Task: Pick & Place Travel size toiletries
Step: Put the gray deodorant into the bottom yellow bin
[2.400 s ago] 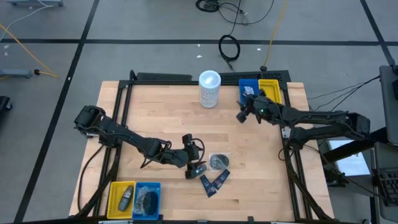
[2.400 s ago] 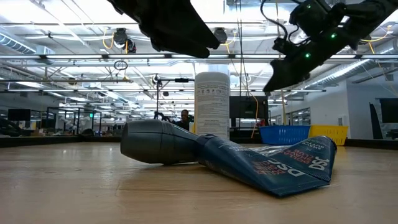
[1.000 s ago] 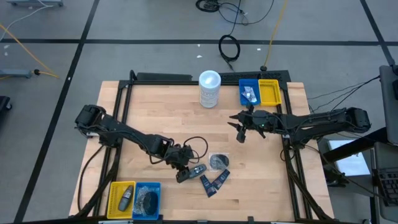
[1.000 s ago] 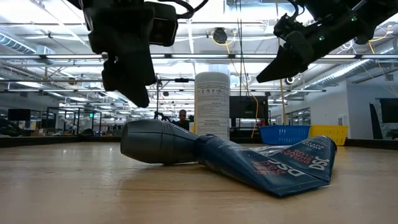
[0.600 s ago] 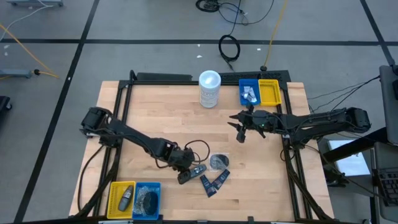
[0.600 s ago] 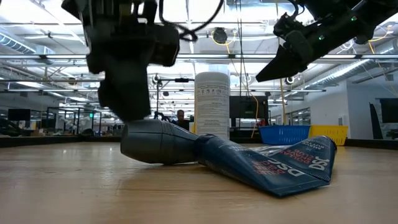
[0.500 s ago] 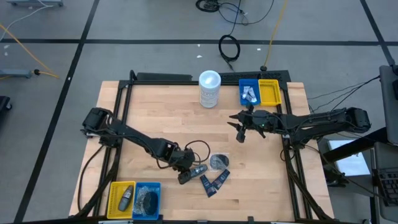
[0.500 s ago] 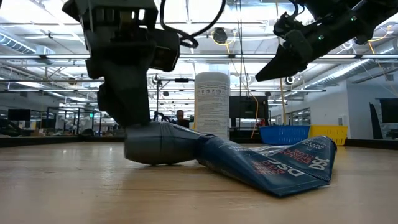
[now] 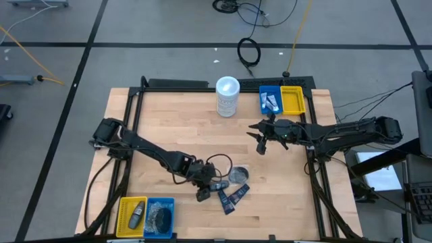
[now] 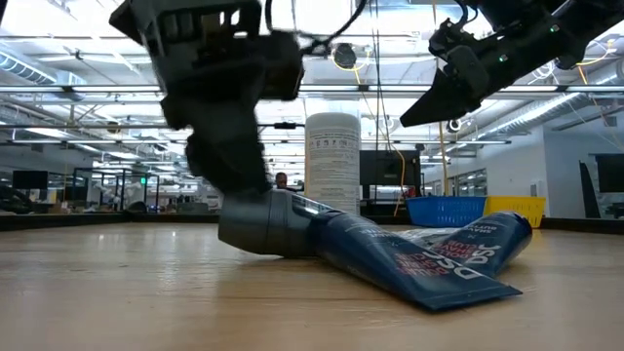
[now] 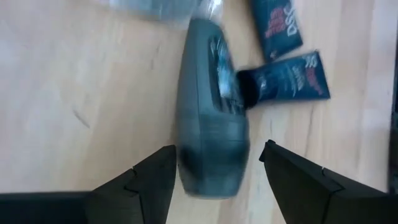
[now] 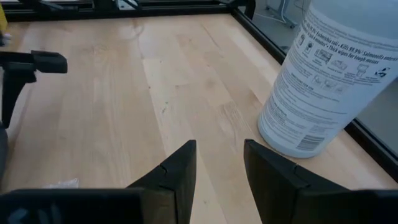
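Grey mini bottle (image 9: pixel 216 184) at desk's six o'clock: left gripper (image 11: pixel 211 167), jaws spread, straddling it. Sachets (image 9: pixel 233 196) unplaced. Bins partly filled. Right gripper (image 9: pixel 259 140) waits, jaws parted, empty.

pale wood bench (image 9: pixel 175 128) with matt grain, matt grey plastic bottle (image 11: pixel 211 146), glossy navy sachets (image 11: pixel 286 78), translucent white plastic canister (image 12: pixel 333 74), paper label

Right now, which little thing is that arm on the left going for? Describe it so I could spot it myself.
Look at the wooden table, near its front edge, where the left hand is down low. Between its open fingers lies a dark grey mini bottle on its side. Its neighbours are flat navy sachets and a round clear-wrapped bundle; the bottle alone is plump and grey.
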### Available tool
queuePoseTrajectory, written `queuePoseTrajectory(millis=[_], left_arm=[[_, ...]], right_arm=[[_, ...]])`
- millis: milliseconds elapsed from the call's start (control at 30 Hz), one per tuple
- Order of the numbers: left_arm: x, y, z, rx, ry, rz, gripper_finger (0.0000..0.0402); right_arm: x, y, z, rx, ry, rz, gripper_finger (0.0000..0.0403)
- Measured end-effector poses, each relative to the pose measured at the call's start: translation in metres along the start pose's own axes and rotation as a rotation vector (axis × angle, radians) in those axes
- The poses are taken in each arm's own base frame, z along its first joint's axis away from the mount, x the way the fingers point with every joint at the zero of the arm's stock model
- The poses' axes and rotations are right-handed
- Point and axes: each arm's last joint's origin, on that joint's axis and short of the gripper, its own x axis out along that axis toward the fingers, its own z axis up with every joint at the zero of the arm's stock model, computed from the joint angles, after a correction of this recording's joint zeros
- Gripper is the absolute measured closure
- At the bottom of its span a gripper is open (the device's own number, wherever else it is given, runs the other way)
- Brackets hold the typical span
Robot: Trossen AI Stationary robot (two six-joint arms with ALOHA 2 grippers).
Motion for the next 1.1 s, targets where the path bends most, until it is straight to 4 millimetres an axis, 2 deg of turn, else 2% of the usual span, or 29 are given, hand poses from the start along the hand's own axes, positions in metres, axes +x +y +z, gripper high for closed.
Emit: queuePoseTrajectory(millis=[233, 467, 600, 767, 933, 1100], left_arm=[[-0.009, -0.008, 0.014, 0.141, -0.048, 0.073, 0.0163], [-0.009, -0.008, 0.009, 0.166, -0.024, 0.112, 0.0163], [-0.003, -0.013, 0.003, 0.211, -0.011, 0.119, 0.0163], [0.019, -0.01, -0.007, 0.25, 0.02, 0.182, 0.0163], [0.035, -0.007, -0.007, 0.268, 0.002, 0.185, 0.0163], [0.039, -0.008, -0.004, 0.294, -0.035, 0.161, 0.0163]], right_arm=[[0.0, 0.0, 0.0, 0.004, 0.0, 0.0, 0.0277], [0.0, 0.0, 0.0, 0.008, 0.0, 0.0, 0.0277], [0.0, 0.0, 0.0, 0.008, 0.0, 0.0, 0.0277], [0.0, 0.0, 0.0, 0.009, -0.005, 0.001, 0.0277], [0.0, 0.0, 0.001, 0.01, -0.007, 0.002, 0.0277], [0.0, 0.0, 0.001, 0.014, -0.006, 0.003, 0.0277]])
